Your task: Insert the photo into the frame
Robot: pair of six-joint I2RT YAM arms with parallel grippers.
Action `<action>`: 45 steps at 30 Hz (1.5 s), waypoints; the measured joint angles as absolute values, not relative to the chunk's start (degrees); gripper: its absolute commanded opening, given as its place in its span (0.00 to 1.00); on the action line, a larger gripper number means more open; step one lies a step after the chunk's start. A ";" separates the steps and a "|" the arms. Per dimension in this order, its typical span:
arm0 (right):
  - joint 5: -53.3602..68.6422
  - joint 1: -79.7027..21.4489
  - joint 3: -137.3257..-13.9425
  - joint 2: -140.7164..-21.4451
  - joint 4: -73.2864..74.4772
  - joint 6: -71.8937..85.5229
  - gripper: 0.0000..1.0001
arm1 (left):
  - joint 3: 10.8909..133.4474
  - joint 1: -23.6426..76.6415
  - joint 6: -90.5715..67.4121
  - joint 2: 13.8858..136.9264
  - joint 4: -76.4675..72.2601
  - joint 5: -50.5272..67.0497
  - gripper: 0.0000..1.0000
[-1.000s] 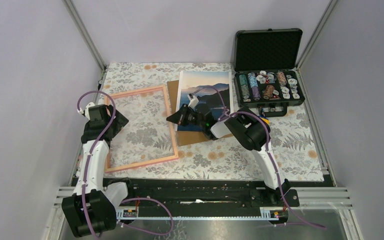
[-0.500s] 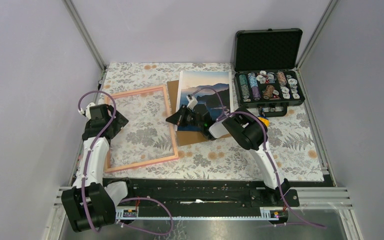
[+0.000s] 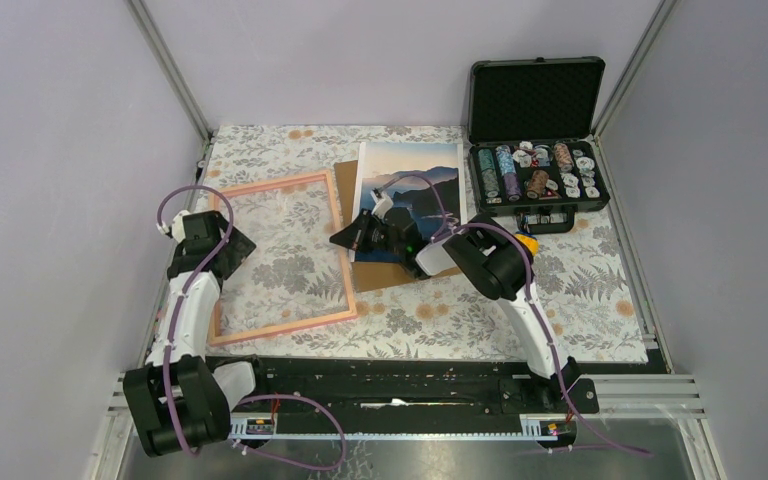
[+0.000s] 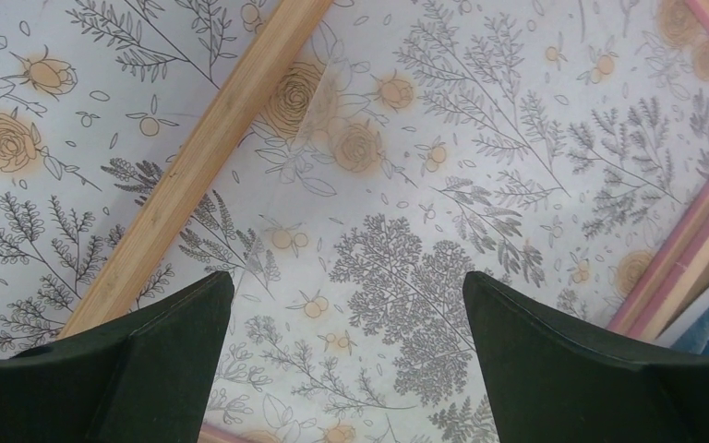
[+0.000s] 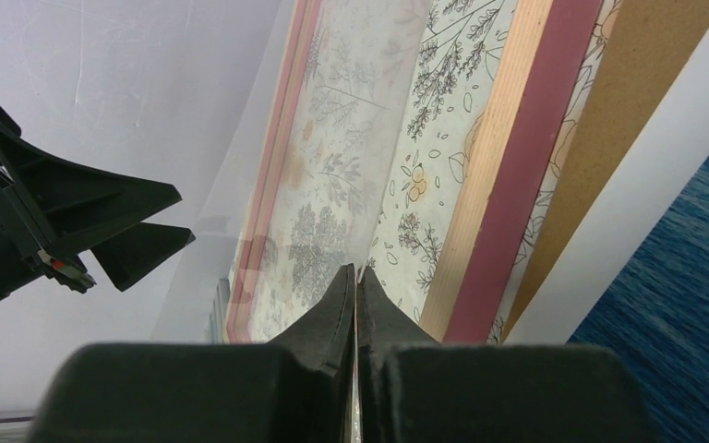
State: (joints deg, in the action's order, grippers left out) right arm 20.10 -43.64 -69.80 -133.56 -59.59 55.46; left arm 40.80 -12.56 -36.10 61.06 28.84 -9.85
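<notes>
The pink frame (image 3: pixel 280 183) lies flat on the left half of the floral cloth; its wooden edge (image 4: pixel 212 157) and pink border (image 5: pixel 517 166) show in the wrist views. To its right, the photo (image 3: pixel 410 175) of sea and cliffs rests face up on a brown backing board (image 3: pixel 390 275); its blue corner and white margin (image 5: pixel 692 212) are visible. My left gripper (image 3: pixel 232 250) (image 4: pixel 345 277) hovers open over the frame's left part with nothing between its fingers. My right gripper (image 3: pixel 340 238) (image 5: pixel 357 270) is shut, pointing left just inside the frame's right border. Only a thin pale sliver shows between its pads.
An open black case (image 3: pixel 537 100) with poker chips stands at the back right. The backing board (image 5: pixel 628 120) lies between frame and photo. Lilac walls close in the table on the left, back and right.
My right gripper has edged slightly left over the frame's right border. The left arm has barely shifted, and both grippers keep their state.
</notes>
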 measured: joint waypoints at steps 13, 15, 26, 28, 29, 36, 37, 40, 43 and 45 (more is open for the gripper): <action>19.09 -44.25 -71.18 -134.28 -58.43 55.31 0.00 | 40.77 -13.15 -37.12 66.06 28.64 -11.46 0.99; 18.94 -44.27 -71.18 -134.28 -58.43 55.33 0.00 | 40.80 -13.17 -37.34 66.89 28.64 -11.81 0.99; 18.11 -44.62 -70.48 -134.28 -58.46 55.96 0.00 | 45.76 -13.39 -37.30 68.36 32.25 -14.15 0.99; 18.09 -44.84 -70.43 -134.28 -58.48 56.23 0.00 | 47.16 -13.58 -37.10 68.23 32.88 -14.15 0.99; 17.98 -45.01 -70.41 -134.28 -58.48 56.27 0.00 | 48.03 -13.69 -36.88 68.18 33.41 -14.13 0.99; 17.45 -45.34 -69.60 -134.28 -58.50 56.88 0.00 | 52.84 -15.64 -35.86 67.42 35.05 -13.74 0.99; 17.41 -45.36 -69.43 -134.28 -58.52 56.95 0.00 | 52.88 -15.92 -35.86 67.22 35.07 -13.72 0.99; 16.95 -45.39 -68.38 -134.17 -58.85 57.49 0.00 | 52.93 -16.84 -35.92 66.63 34.96 -12.73 0.99; 16.34 -45.43 -67.53 -133.51 -58.65 57.74 0.00 | 53.80 -17.34 -36.40 66.96 34.41 -10.35 0.99; 15.84 -45.54 -67.13 -133.12 -58.41 57.89 0.00 | 55.27 -17.56 -37.26 68.53 33.67 -8.47 0.99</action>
